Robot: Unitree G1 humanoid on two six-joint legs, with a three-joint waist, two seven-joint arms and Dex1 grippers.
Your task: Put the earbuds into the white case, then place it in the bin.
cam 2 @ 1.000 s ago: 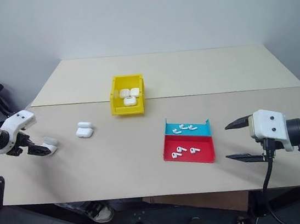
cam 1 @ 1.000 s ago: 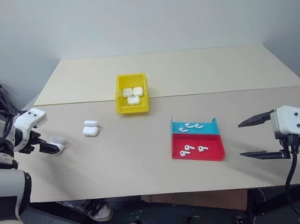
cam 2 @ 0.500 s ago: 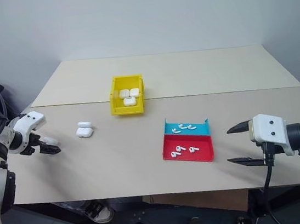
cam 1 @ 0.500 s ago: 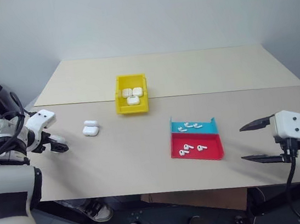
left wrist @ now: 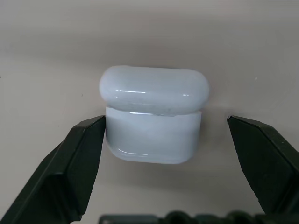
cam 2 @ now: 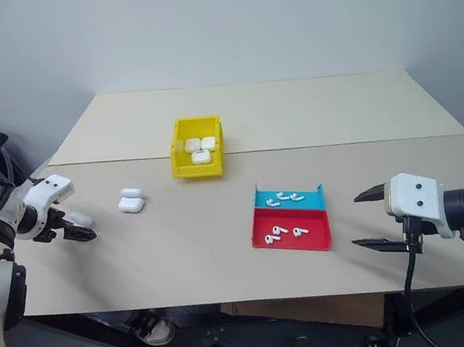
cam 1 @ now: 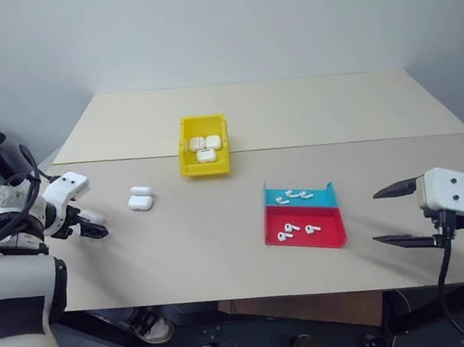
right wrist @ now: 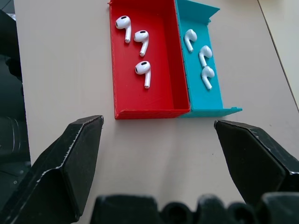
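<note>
Glossy white case (left wrist: 154,120), rounded, sits on the matte beige bench (cam 1: 207,245) between the wide-spread fingers of the left end effector (left wrist: 166,140), its base partly hidden behind one finger. At about three o'clock, the right end effector (right wrist: 159,140) gapes empty. Earbuds (right wrist: 140,39) lie in the red-teal tray (right wrist: 177,100); the yellow bin (cam 1: 205,156) holds cases.

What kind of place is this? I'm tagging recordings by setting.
Probably a lab or test bench, not a home: a bare beige table against a plain grey wall, with sorted props only: a yellow bin of white cases and a red and teal tray of earbuds.
</note>
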